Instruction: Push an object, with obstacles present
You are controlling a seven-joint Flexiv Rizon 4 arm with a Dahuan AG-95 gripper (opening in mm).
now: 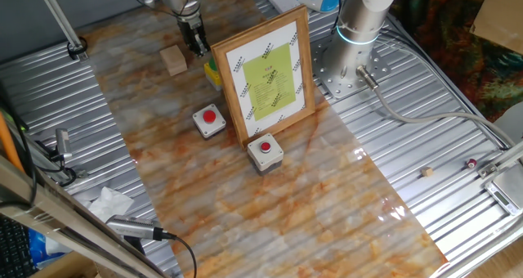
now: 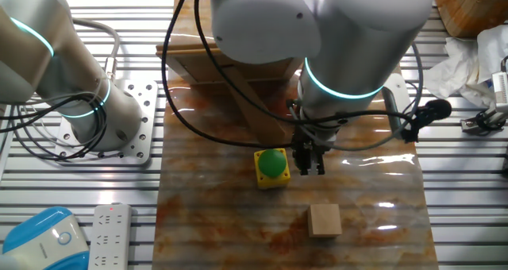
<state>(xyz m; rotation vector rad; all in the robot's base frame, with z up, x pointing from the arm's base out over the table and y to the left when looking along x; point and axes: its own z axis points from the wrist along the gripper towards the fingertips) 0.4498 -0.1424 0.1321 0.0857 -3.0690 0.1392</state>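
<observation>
The object, a plain light-tan wooden cube (image 1: 173, 60) (image 2: 325, 220), rests on the marbled board near its far end. My gripper (image 1: 196, 42) (image 2: 309, 160) hangs well above the board, a short way from the cube, its fingers together and holding nothing. The obstacles are the wood-framed picture (image 1: 265, 73) with a yellow-green sheet, standing upright mid-board, and two grey boxes with red buttons (image 1: 209, 120) (image 1: 265, 150) in front of it. In the other fixed view my arm hides the button boxes and only the frame's back (image 2: 238, 87) shows.
A yellow box with a green button (image 2: 271, 167) (image 1: 212, 72) sits right next to the gripper, between it and the frame. A second arm's base (image 1: 359, 33) stands beside the frame. Crumpled paper (image 1: 110, 203) and cables lie on the ribbed metal table (image 1: 458, 188).
</observation>
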